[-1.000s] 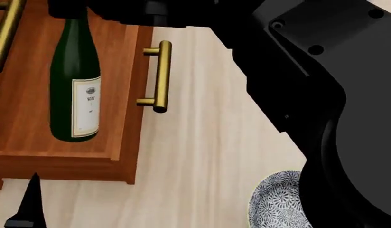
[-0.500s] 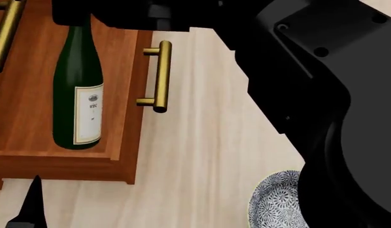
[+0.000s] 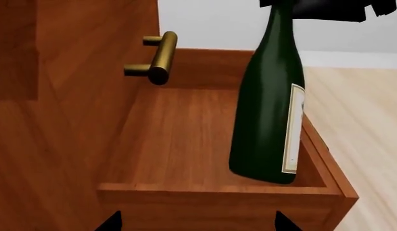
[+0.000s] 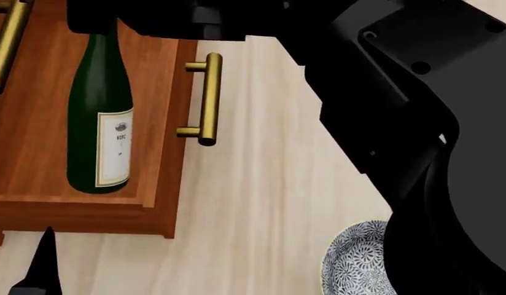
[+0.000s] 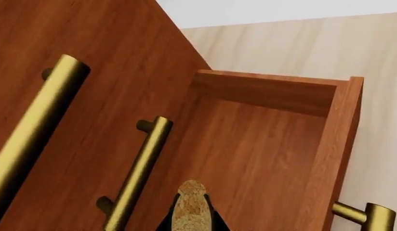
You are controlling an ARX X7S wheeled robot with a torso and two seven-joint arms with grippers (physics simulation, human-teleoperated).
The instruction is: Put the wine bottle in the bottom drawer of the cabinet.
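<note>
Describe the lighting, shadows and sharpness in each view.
Head view: flat, even light, sharp all over; the right arm blacks out much of the frame. Left wrist view: soft sheen on the wine bottle, faint shadow in the bottom drawer. Right wrist view: crisp brass handles, no glare, no blur.

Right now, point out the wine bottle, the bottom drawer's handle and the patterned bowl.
wine bottle [image 4: 100, 104], head view, green body above the label
drawer handle [image 4: 208, 98], head view, middle of the brass bar
patterned bowl [image 4: 355, 261], head view, blue-and-white inside near the rim
</note>
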